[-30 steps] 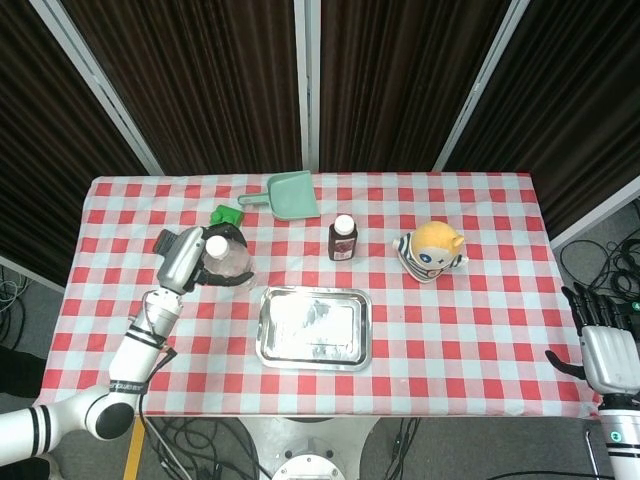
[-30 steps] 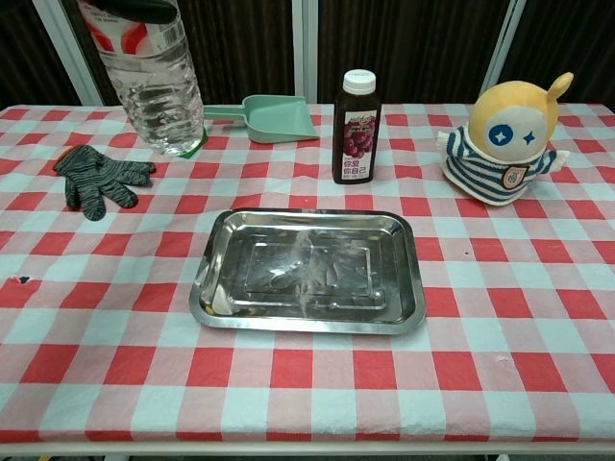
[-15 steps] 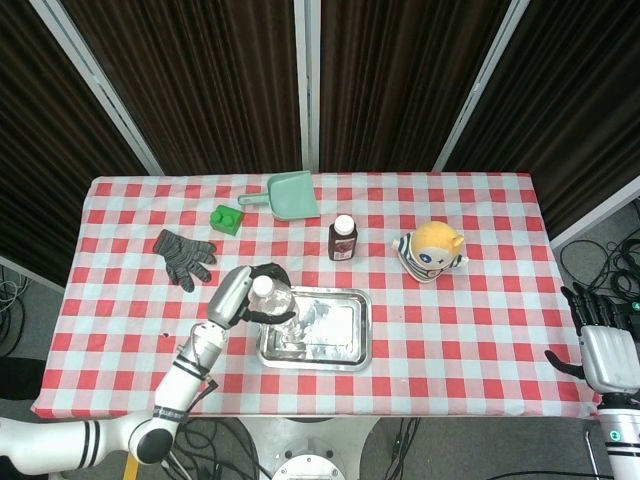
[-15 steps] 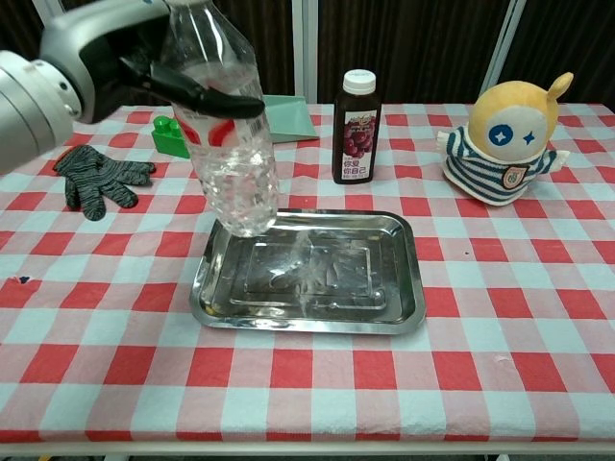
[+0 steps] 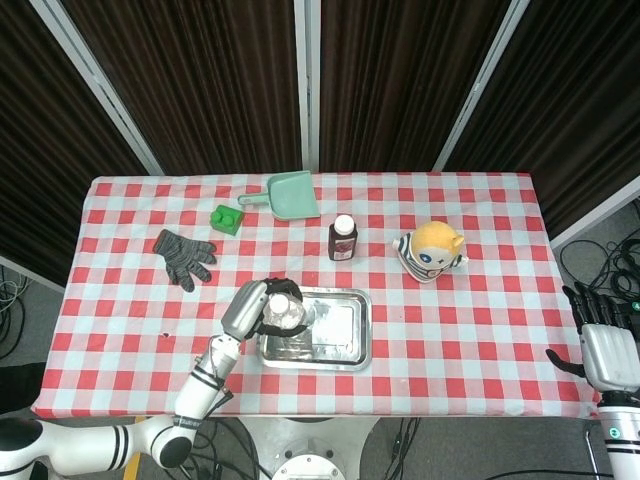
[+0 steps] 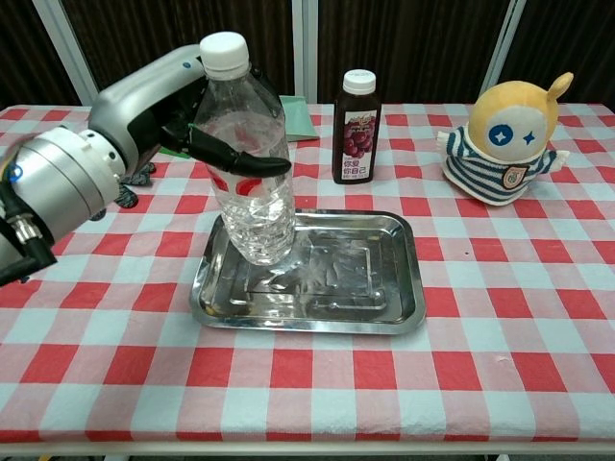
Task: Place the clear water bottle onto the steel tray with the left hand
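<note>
My left hand (image 6: 168, 120) grips the clear water bottle (image 6: 248, 168) around its upper body, fingers wrapped across the front. The bottle, with its white cap, stands nearly upright with its base over the left part of the steel tray (image 6: 365, 288); I cannot tell whether the base touches the tray floor. In the head view the bottle (image 5: 284, 308) and left hand (image 5: 248, 306) show at the left end of the tray (image 5: 335, 335). My right hand (image 5: 605, 345) hangs off the table's right edge, fingers apart, holding nothing.
A dark juice bottle (image 6: 356, 113) stands behind the tray. A yellow plush toy (image 6: 506, 130) sits at the back right. A green dustpan (image 5: 290, 194), a green block (image 5: 228, 217) and a striped glove (image 5: 184, 254) lie at the back left.
My left hand carried the bottle from the back left of the table forward and rightward, over the tray's left edge, and is lowering it upright toward the tray's left part. The right hand stayed still.
</note>
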{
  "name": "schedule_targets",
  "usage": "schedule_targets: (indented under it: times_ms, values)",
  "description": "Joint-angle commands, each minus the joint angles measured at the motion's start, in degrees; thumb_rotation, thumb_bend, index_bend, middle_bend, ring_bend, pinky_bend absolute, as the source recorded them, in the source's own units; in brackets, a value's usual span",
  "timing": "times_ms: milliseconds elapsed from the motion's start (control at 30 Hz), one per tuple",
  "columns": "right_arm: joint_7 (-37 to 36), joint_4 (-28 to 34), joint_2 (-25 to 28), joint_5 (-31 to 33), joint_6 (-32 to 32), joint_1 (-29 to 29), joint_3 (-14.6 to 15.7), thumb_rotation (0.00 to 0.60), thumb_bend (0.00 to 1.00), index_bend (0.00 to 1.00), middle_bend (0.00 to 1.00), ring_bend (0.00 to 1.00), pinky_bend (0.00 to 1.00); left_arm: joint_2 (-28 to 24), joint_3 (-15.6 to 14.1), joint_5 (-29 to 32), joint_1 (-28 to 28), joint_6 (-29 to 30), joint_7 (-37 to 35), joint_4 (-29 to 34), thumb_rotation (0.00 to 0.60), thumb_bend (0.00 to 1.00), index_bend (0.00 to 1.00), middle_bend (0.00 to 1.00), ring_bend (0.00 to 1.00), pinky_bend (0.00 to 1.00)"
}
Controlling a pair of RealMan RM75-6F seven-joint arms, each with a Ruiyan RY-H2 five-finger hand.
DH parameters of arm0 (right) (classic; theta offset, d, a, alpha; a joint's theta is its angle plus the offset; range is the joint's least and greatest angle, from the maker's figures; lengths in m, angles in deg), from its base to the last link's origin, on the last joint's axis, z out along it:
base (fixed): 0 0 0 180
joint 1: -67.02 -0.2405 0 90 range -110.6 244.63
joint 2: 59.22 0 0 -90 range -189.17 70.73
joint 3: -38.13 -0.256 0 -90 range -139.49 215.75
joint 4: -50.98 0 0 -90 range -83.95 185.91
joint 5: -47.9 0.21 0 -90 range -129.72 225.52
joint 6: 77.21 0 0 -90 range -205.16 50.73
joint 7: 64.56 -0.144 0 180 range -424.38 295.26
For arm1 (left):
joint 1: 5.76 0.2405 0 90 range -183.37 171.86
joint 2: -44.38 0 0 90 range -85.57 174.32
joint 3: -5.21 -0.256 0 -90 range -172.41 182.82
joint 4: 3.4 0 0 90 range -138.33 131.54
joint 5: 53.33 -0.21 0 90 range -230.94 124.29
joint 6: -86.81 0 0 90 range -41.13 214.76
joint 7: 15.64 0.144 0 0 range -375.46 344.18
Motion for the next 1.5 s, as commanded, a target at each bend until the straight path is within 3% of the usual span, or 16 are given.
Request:
schedule_targets:
  times_ms: [33,267,667,1000,1233,1500]
  values:
    - [-0.1,-0.1,0.0,0.2,-0.2,0.0,-0.1,0.600,0.10,0.01,0.01,0.00,0.00,1.8,-1.3,-1.8,0.0,-0.2,-1.2,-3.4,0.600,0.30,0.64,0.71,0.58,0.61]
    - [-0.3,-0.7,-0.2,0.7,-0.8,-0.2,-0.2,0.600,0.10,0.01,0.01,0.00,0.00,2.9,-1.9,-2.9,-0.6,-2.3,-3.4,-7.6,0.600,0.30,0.63,0.71,0.58,0.61]
    - [-0.6,-1.4,-0.4,0.9,-1.2,-0.3,-0.1,0.600,0.10,0.01,0.01,0.00,0.00,3.4,-1.8,-4.2,-0.7,-3.1,-4.7,-8.7,0.600,0.29,0.59,0.67,0.56,0.59]
    - [-0.9,-1.4,-0.3,1.0,-1.3,-0.3,-0.1,0.600,0.10,0.01,0.01,0.00,0.00,2.4,-2.3,-5.1,-0.8,-4.1,-6.2,-8.6,0.600,0.09,0.32,0.46,0.37,0.43]
    - [-0.8,-0.9,-0.1,1.0,-1.3,-0.4,-0.3,0.600,0.10,0.01,0.01,0.00,0.00,0.9,-0.7,-4.7,-1.1,-4.3,-7.2,-5.8,0.600,0.01,0.21,0.29,0.23,0.32]
    - [-1.2,-0.3,0.4,0.7,-0.6,-0.2,-0.4,0.600,0.10,0.01,0.01,0.00,0.00,-3.4,2.0,-2.2,-1.5,-5.4,-4.5,2.8,0.600,0.00,0.21,0.28,0.23,0.31]
